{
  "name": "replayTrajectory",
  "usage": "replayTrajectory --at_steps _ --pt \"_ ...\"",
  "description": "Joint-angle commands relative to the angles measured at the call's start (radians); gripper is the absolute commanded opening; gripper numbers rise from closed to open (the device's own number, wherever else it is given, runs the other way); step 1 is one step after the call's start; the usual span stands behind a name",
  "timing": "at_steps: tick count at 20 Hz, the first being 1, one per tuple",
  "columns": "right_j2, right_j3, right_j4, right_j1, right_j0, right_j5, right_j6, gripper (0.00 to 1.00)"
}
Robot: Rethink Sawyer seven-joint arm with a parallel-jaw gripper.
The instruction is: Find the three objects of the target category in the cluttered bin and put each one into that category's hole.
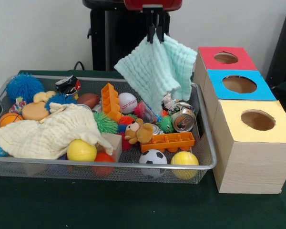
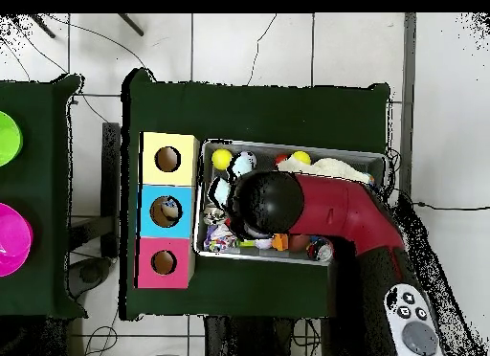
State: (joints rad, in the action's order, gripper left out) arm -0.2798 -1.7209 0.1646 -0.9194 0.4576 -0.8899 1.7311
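hanging above the bin [image 1: 207, 162], the pincer [image 1: 155, 36] is pinching a mint green cloth [image 1: 155, 71] by its top edge, fingers closed on it; the hole [image 1: 226, 57] in the red-topped box is lying beside and below the pincer; overhead, the arm [image 2: 335, 213] is hiding pincer and part of the cloth, while the red box's hole [image 2: 164, 262] is showing clearly.

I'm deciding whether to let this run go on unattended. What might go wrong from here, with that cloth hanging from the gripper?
1. The gripper pinches the mint cloth by one corner only, so it may slip and fall back into the bin.
2. The cloth hangs wide and loose while the hole in the red-topped box is small, so it may drape over the top instead of dropping in.
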Motion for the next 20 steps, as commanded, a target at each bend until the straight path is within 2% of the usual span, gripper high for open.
replayTrajectory --at_steps 1,4,6,9,12,15,18,20 --pt "-0.058 0.075 0.156 0.008 0.058 -0.086 -0.259 0.00" --pt "-0.067 0.098 0.191 0.019 0.069 -0.089 -0.267 0.00" --pt "-0.081 0.158 0.229 0.044 0.091 -0.122 -0.308 0.00" --pt "-0.086 0.175 0.266 0.063 0.099 -0.158 -0.317 0.00" --pt "-0.070 0.163 0.307 0.092 0.099 -0.186 -0.293 0.00" --pt "-0.043 0.119 0.356 0.087 0.100 -0.178 -0.273 0.00" --pt "-0.045 0.096 0.375 0.071 0.133 -0.164 -0.291 0.00" --pt "-0.048 0.098 0.384 0.058 0.152 -0.193 -0.318 0.00"
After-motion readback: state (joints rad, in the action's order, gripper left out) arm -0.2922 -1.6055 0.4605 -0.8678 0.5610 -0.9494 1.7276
